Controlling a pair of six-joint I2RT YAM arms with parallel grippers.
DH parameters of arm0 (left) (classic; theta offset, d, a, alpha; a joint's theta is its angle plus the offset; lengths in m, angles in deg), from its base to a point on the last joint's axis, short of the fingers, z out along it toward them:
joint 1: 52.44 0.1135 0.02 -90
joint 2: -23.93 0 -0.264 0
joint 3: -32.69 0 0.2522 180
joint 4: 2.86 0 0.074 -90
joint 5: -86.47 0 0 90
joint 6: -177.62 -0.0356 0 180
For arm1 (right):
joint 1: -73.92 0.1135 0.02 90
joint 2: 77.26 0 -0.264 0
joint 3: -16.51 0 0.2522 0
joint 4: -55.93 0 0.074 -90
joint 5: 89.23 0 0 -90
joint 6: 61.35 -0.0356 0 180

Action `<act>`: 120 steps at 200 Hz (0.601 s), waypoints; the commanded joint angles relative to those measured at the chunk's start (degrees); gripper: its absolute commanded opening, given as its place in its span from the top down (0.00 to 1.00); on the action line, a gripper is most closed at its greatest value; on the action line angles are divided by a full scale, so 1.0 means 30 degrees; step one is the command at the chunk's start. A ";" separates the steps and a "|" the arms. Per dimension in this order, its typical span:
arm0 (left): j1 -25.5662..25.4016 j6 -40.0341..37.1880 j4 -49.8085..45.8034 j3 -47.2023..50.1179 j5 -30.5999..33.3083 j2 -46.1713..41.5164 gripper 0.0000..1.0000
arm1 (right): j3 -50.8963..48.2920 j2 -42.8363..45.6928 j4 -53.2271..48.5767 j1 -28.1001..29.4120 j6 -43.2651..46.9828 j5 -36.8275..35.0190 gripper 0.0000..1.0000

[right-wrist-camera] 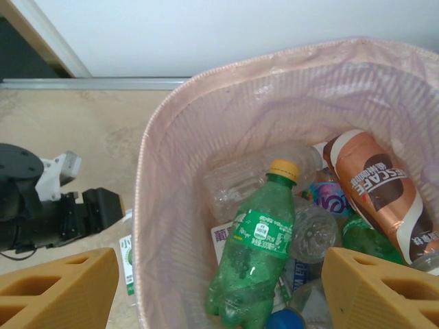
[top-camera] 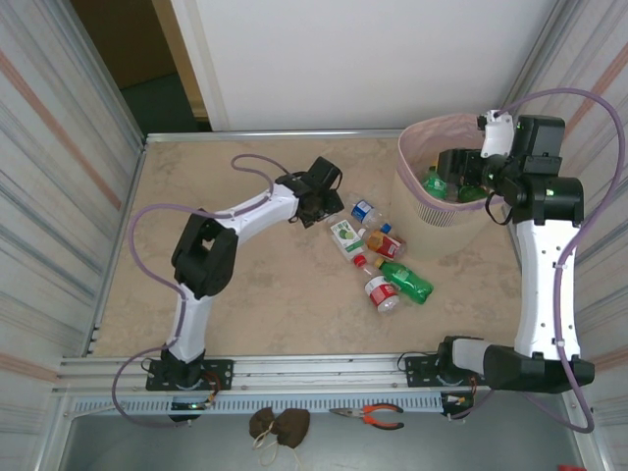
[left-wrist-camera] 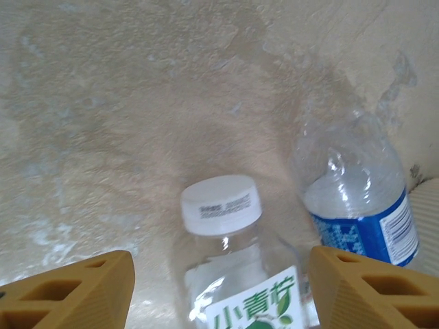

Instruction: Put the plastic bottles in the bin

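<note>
Top view: left pincer (top-camera: 329,204) is poised at the far-left edge of the loose bottles (top-camera: 378,255) lying mid-counter (top-camera: 275,304). Right pincer (top-camera: 469,182) is held over the bin (top-camera: 432,211) at the far right.

Left wrist: jaws are spread and nothing is gripped. The white-capped bottle (left-wrist-camera: 230,267) lies between the fingers (left-wrist-camera: 75,295), cap pointing away. The blue-labelled bottle (left-wrist-camera: 360,205) lies just beside the right-hand finger. A straight descent is advised, with closure on the body rather than the cap. That finger should be slipped into the gap so the neighbour isn't pinched. The thin clear wall is judged likely to buckle, so a moderate squeeze is called for.

Right wrist: jaws are spread and empty above the bin. A green bottle (right-wrist-camera: 254,253) and others lie inside. This arm should be cleared before the drop.
</note>
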 commanded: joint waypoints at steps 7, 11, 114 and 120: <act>0.0128 0.0988 -0.1102 -0.1828 -0.0484 0.1479 0.33 | -0.0338 0.0531 0.0313 -0.0274 -0.0105 0.0324 0.24; 0.0144 0.1072 -0.1224 -0.2052 -0.0512 0.1663 0.33 | -0.0347 0.0530 0.0342 -0.0284 -0.0110 0.0342 0.24; 0.0687 0.2956 -0.2830 -0.4285 -0.1650 0.4650 0.42 | -0.0816 0.0710 0.0514 -0.0685 0.0224 0.0614 0.24; 0.0713 0.3056 -0.2746 -0.4185 -0.1685 0.4700 0.44 | -0.0816 0.0708 0.0518 -0.0693 0.0239 0.0646 0.24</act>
